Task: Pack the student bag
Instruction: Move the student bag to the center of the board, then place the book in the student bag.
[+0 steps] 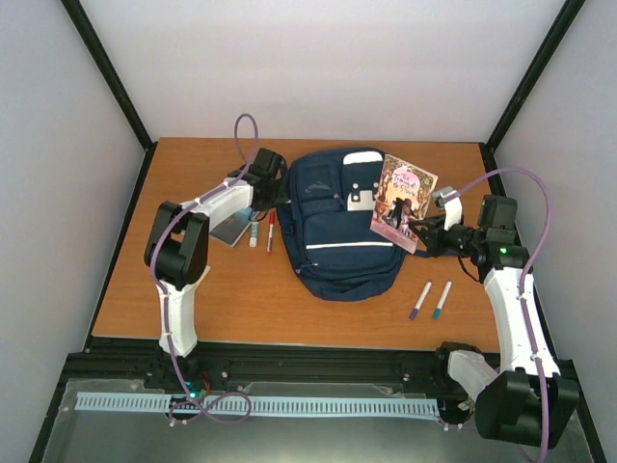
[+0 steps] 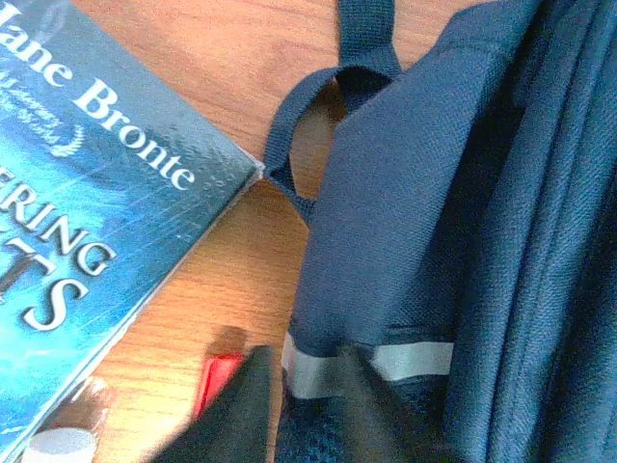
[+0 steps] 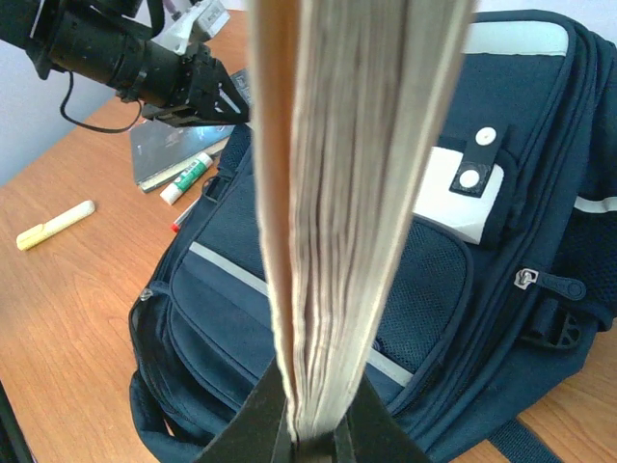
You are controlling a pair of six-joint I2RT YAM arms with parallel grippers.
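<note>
Right wrist: right pincer (image 3: 310,424) clenches thick paperback (image 3: 357,193) edge-on; left pincer (image 2: 307,391), cannot tell

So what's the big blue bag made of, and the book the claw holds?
The student bag looks like matte woven navy fabric, maybe nylon: a fine weave shows. Its stripe looks like shiny grey reflective tape. The book in the right claw is paper: stacked cream page edges show, and its cover looks like printed card.

Navy student bag (image 1: 337,227) lying flat, front up
</note>
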